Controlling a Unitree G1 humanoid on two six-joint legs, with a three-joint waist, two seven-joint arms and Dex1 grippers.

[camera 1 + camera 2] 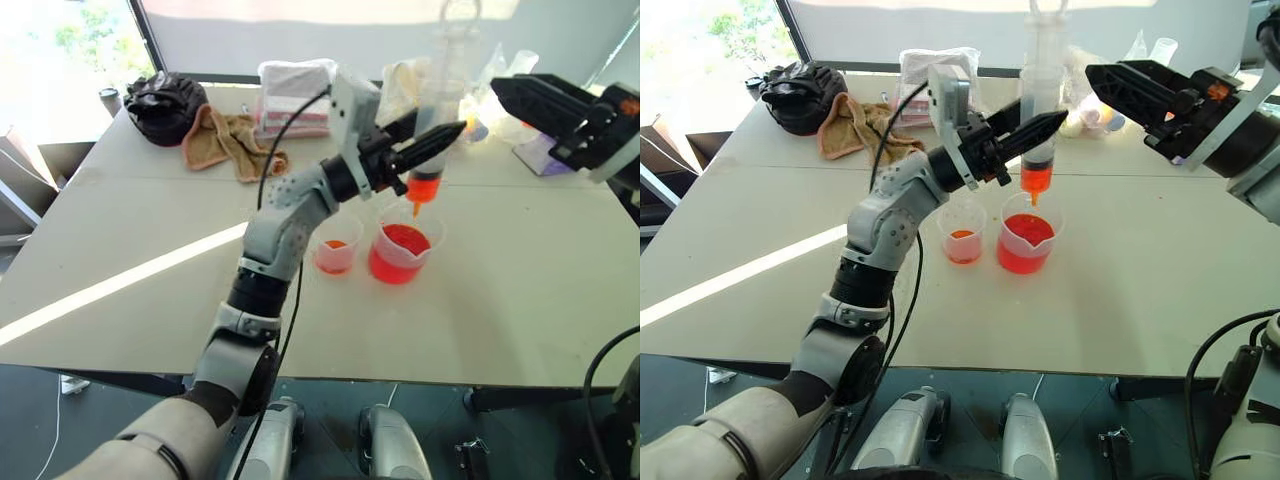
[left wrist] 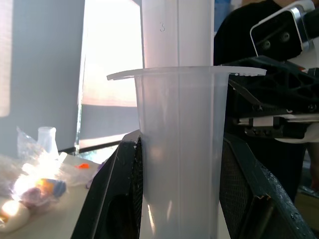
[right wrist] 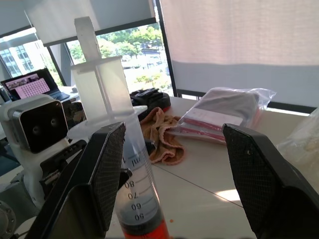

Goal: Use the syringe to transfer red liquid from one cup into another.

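so right now our left pincer (image 1: 1025,135) is clamped tight on the barrel of the syringe (image 1: 1040,110), holding it upright with its tip just above the bigger spouted cup (image 1: 1025,243). there's a plug of red liquid (image 1: 1036,177) sitting in the bottom of the barrel, and plenty more in the spouted cup. the smaller cup (image 1: 962,233) is right beside it on the left, with just a bit of red at the bottom. our right pincer (image 1: 1110,85) hangs off to the right with its jaws spread wide, holding nothing.

what worries us: the tip looks open, so any jolt on the way over to the smaller cup could drip red onto the desk (image 1: 1140,280). the two cups stand really close, so swinging low could clip a rim and tip one.

the right wrist view gives us the printed scale on the barrel and the plunger (image 3: 94,55) drawn well out, which the head views wash out. the head views are the ones that place the tip over the cups.
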